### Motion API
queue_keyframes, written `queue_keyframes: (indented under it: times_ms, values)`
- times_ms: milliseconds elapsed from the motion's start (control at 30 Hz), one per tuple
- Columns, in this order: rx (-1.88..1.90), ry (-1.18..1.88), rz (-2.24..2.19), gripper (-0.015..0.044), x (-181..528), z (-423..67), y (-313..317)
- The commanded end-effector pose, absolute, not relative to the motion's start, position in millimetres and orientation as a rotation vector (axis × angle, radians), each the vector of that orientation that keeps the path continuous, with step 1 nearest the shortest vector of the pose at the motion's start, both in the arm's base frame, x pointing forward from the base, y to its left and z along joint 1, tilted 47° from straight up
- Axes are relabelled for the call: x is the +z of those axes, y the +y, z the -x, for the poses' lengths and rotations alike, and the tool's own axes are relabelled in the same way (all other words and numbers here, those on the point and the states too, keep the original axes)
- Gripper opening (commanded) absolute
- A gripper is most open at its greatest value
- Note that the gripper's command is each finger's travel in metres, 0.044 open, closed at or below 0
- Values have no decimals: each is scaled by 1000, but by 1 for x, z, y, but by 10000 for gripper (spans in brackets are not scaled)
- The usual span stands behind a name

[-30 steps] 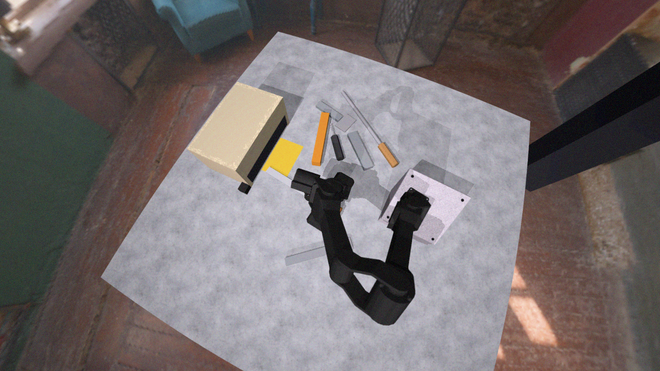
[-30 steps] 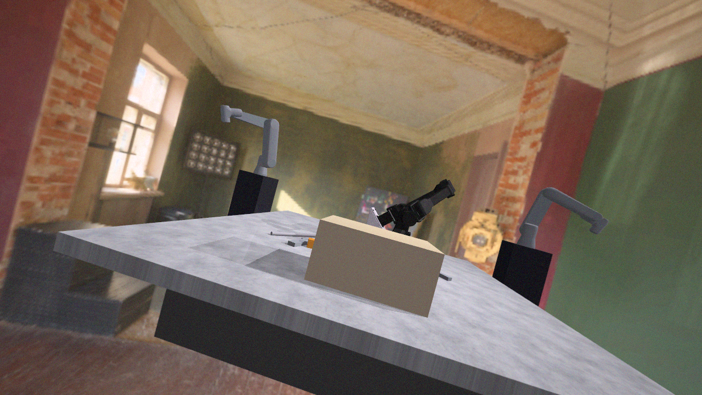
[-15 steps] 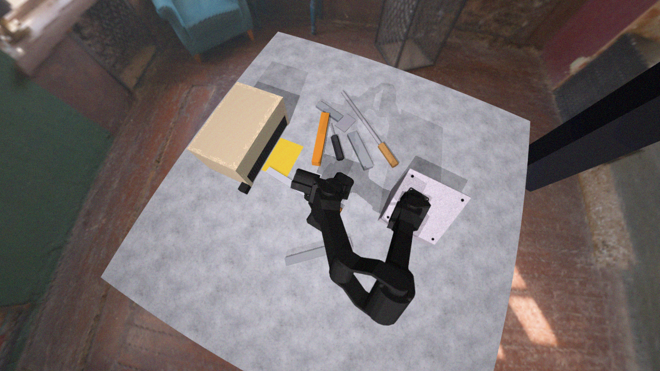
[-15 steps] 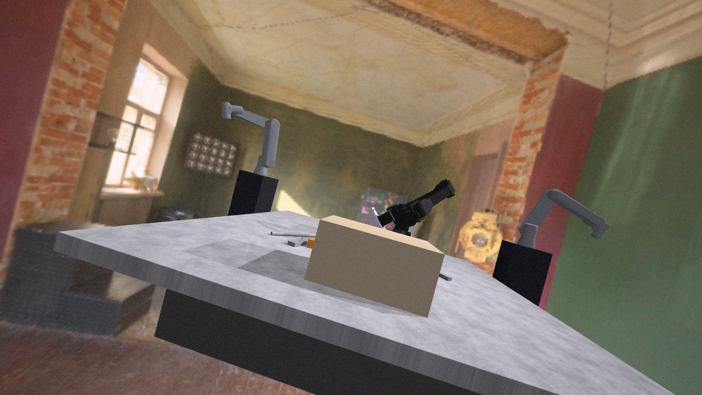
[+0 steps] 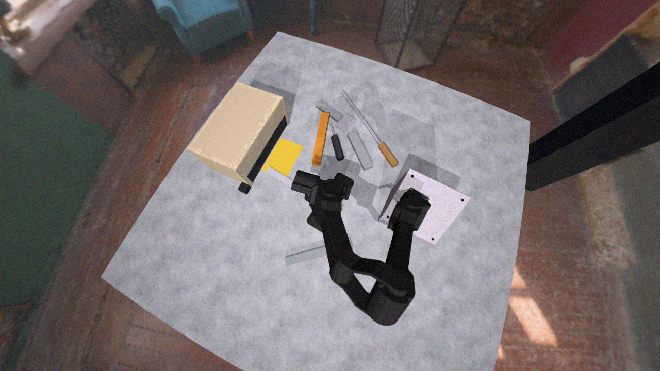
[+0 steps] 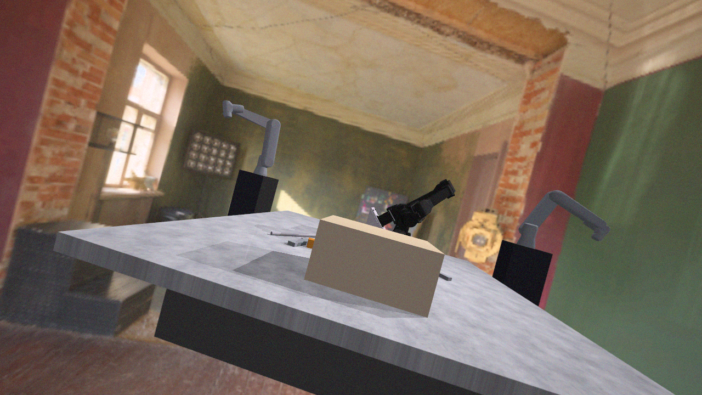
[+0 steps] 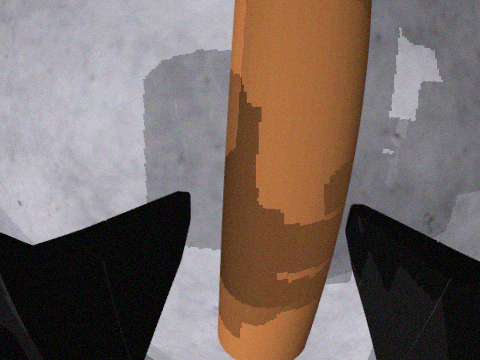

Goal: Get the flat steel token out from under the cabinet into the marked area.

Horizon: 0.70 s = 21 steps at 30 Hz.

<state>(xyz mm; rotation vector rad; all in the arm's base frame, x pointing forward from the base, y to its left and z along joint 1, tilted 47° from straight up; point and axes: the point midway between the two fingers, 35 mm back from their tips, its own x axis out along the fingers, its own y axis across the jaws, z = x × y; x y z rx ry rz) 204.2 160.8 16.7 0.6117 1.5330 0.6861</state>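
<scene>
Gripper (image 7: 267, 314): opened, nothing grasped; orange handle (image 7: 294, 160) lies free between the jaws.
Token: not visible (presumably under the cabinet (image 5: 237, 131)).
Marked area (image 5: 282, 156): yellow, no token seen inside.
Remaining: retrieval, tool set-down, withdrawal.

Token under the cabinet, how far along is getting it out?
Done: nothing visible; the yellow marked area shows no token. In hand: nothing; the jaws stand open either side of the orange handle, its pale shaft pointing at the cabinet. Left: drag the token out, then park the tool clear.
</scene>
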Motion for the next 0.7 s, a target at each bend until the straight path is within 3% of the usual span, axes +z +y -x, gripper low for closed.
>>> queue_keyframes:
  times_ms: [0,333,467,667]
  values:
    - [687,1532,-611,191,17,-204,161]
    - [687,1532,-611,105,17,-204,161]
    - [687,1532,-611,0,17,-204,161]
    - [687,1533,-611,0,17,-207,161]
